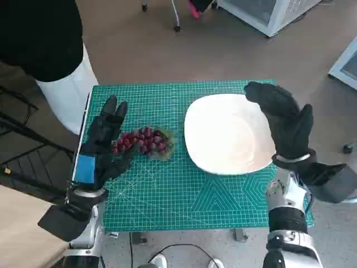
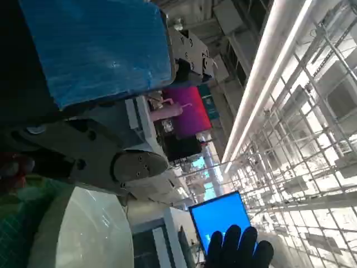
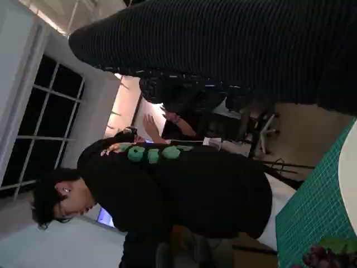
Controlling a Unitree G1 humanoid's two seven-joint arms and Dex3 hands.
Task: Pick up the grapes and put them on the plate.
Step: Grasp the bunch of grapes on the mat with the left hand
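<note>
Grapes lie on the green mat left of the white plate — not on it. Left hand hovers beside them, fingers spread, gripping nothing. Right hand hovers over the plate's edge — fingers apart, empty.

**Where everything sits**

A mat covers the table. The grapes lie on the mat's left part. The plate lies on its right part, near the grapes but not touching them. The left hand hovers just left of the grapes, above the mat. The right hand is over the plate's right edge. A person stands past the table's far left corner.
</note>
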